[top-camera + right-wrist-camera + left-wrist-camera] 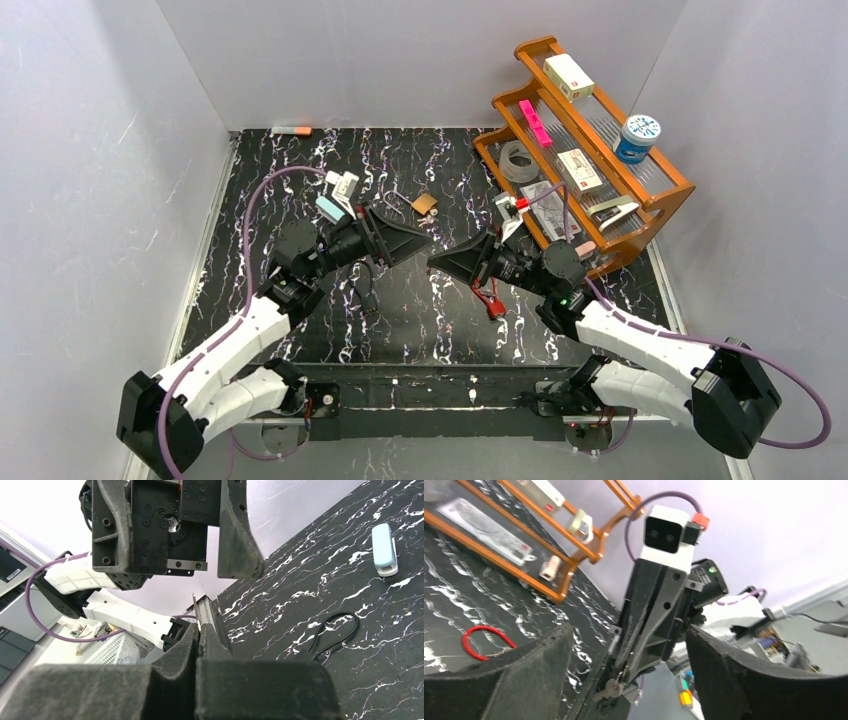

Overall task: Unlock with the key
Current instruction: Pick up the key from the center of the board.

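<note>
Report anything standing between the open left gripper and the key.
Nothing visible does. The key sticks out from the shut right gripper, and the left gripper faces it with its jaws open, across a bare gap of air.

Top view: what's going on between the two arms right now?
The right gripper is shut on a thin metal sliver, apparently the key, held up off the table. The left gripper faces it tip to tip, its fingers wide open and empty. A small brown object lies on the table beyond them; whether it is the lock, I cannot tell.
</note>
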`<move>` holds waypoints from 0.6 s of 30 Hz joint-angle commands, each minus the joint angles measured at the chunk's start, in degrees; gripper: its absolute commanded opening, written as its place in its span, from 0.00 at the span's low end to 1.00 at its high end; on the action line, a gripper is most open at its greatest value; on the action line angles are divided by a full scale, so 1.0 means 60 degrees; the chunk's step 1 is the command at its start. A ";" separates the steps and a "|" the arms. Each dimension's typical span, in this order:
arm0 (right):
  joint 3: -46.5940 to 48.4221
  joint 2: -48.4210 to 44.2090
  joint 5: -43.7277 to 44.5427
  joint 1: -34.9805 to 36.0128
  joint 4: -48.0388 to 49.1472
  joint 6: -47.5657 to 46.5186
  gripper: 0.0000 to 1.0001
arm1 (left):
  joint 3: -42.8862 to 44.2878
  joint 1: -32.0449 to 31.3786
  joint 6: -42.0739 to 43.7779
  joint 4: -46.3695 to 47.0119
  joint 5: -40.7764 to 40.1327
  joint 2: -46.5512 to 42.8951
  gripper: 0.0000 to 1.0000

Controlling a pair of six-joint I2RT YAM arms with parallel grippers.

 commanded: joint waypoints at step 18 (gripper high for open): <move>-0.0654 -0.0106 0.0147 0.0028 -0.1374 -0.0253 0.01 | 0.2138 -0.0043 0.1930 -1.1779 -0.8392 0.2179 0.91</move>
